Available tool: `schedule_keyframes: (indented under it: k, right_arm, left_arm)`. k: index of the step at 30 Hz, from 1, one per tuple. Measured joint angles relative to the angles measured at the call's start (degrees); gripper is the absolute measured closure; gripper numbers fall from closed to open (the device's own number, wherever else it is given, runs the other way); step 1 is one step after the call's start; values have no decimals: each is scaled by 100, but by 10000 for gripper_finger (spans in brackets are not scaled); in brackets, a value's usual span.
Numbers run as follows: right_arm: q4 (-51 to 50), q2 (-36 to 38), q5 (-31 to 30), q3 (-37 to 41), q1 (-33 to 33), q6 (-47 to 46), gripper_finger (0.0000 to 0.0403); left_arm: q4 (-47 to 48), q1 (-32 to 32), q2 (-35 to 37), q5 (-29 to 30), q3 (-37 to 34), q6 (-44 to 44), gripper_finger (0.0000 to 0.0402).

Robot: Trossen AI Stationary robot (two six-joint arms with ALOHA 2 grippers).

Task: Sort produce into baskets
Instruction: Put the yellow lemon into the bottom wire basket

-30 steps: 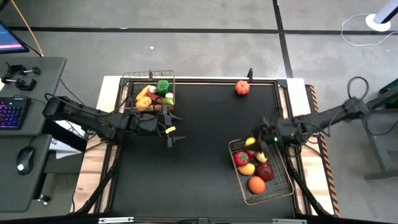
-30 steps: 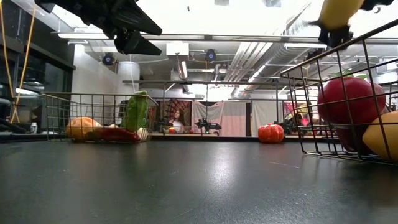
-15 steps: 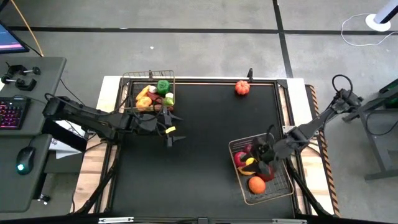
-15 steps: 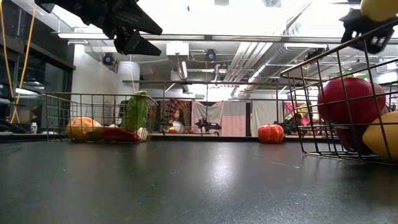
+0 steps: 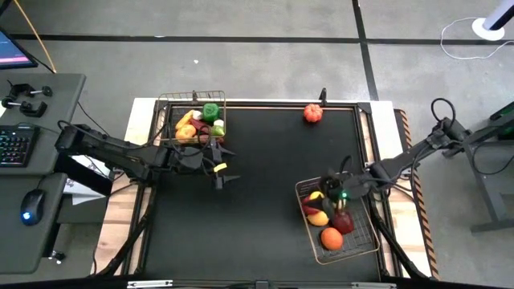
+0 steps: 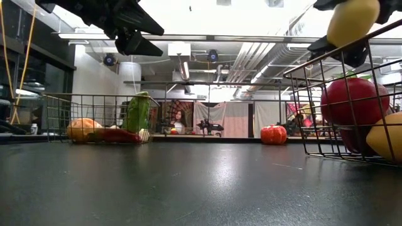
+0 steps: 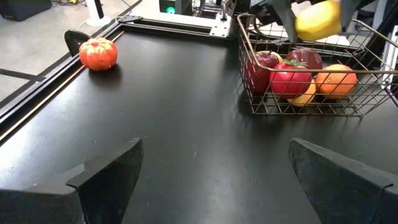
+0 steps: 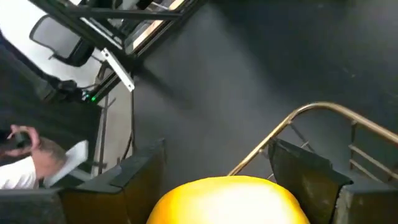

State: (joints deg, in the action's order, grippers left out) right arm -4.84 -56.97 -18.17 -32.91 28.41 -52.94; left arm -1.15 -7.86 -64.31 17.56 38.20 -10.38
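Left of worktop [image 5: 257, 209]: left tool [image 5: 221, 172] released and idle beside the smaller basket [image 5: 193, 119] of veg. One tomato [image 5: 312, 113] sits alone at the far edge, roughly between arms. Right: right tool [image 5: 325, 195] clenched on a lemon [image 6: 352, 22], directly above the far-left corner of the larger basket [image 5: 365, 241]. Drop is straight down, inside the rim.

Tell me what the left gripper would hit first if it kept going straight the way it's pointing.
Probably nothing nearby: the left gripper points across bare black table; the basket of fruit sits off to one side, though depth is unclear.
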Motion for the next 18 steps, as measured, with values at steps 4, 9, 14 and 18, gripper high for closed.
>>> schedule_keyframes:
  k: [4,9,14,18]
  right_arm:
    - [38,0,0,-2,-81,-110,137]
    - [33,0,-38,-2,44,-208,137]
    - [31,2,-79,-2,185,-78,136]
    - [31,2,0,-2,300,-58,127]
  left_arm:
    - [0,0,0,0,0,1,9]
    - [1,0,0,0,0,2,9]
    - [2,0,0,0,0,8,9]
    - [2,0,0,0,0,8,9]
